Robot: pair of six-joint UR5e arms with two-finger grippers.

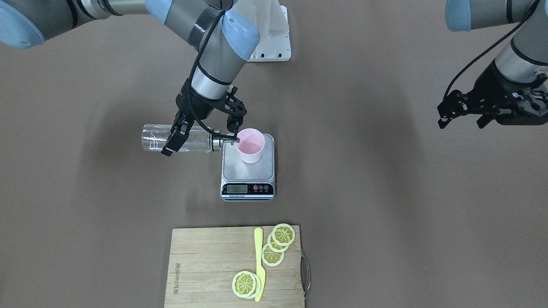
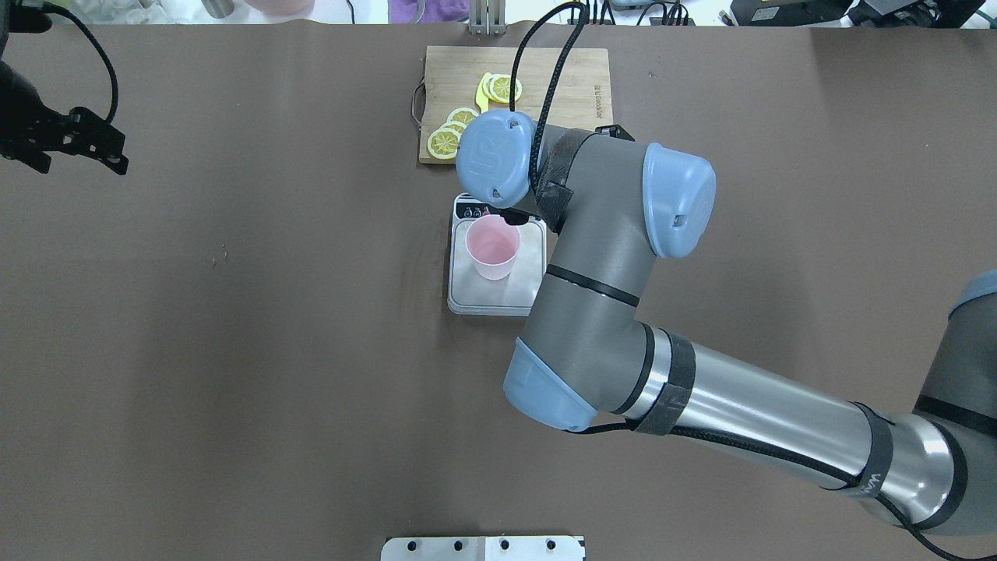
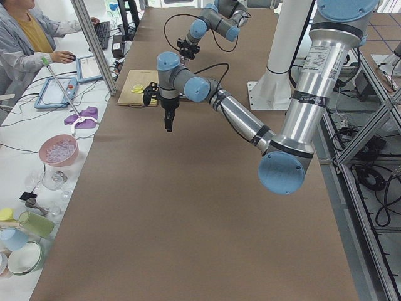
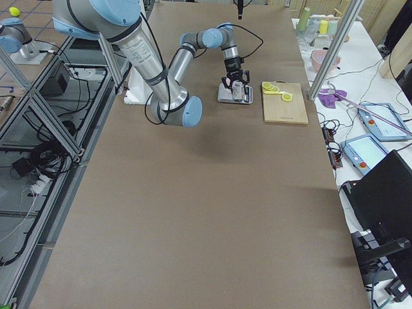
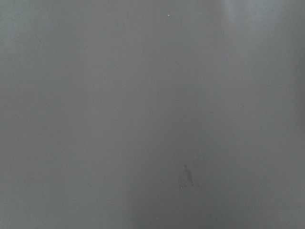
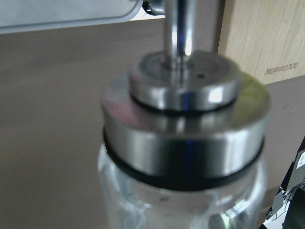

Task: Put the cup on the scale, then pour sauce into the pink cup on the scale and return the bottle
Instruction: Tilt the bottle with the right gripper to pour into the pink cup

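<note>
The pink cup (image 1: 250, 145) stands upright on the silver platform of the scale (image 1: 248, 171), near its middle. My right gripper (image 1: 184, 137) is shut on the clear glass bottle (image 1: 154, 137), which lies tipped on its side with the metal spout (image 1: 229, 137) at the cup's rim. The right wrist view shows the bottle's steel cap (image 6: 183, 143) close up. The sauce is a clear liquid and its level in the glass is hard to tell. In the overhead view the cup (image 2: 492, 245) shows, but my arm hides the bottle. My left gripper (image 1: 462, 119) hangs open and empty, far off to the side.
A wooden cutting board (image 1: 205, 265) with lemon slices (image 1: 283, 234) and a yellow knife (image 1: 259, 265) lies beyond the scale on the operators' side. A white mount plate (image 1: 269, 38) sits at the robot's base. A person (image 3: 25, 37) sits at a side desk.
</note>
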